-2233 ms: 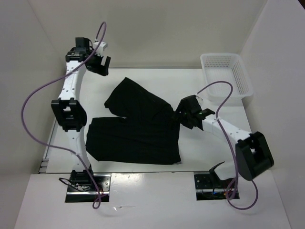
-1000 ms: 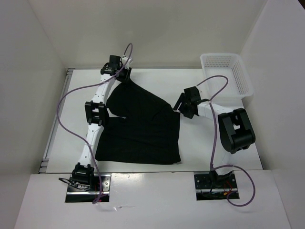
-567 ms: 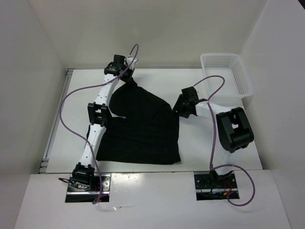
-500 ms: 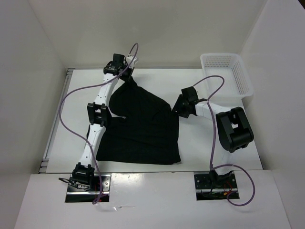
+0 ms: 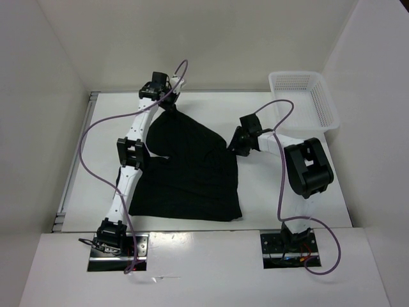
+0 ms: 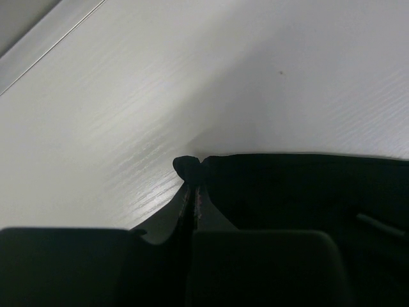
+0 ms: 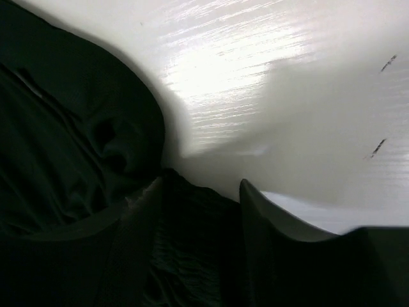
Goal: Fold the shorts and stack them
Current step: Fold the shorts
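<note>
The black shorts (image 5: pixel 185 173) lie spread flat across the middle of the white table. My left gripper (image 5: pixel 171 105) is at their far corner and is shut on it. In the left wrist view a small nub of the shorts (image 6: pixel 307 185) sticks out past the pressed-together jaws of the left gripper (image 6: pixel 193 192). My right gripper (image 5: pixel 234 144) is at the right edge of the garment. In the right wrist view the right gripper (image 7: pixel 199 188) has its jaws apart, and a ribbed fold of the shorts (image 7: pixel 64 128) lies between them.
A white mesh basket (image 5: pixel 303 96) stands at the far right corner of the table. White walls close in the table at the back and on both sides. The right arm's elbow (image 5: pixel 308 169) stands beside the garment's right side.
My left gripper closed on the far corner of the shorts. The right gripper came down onto the garment's right edge and its jaws narrowed.
</note>
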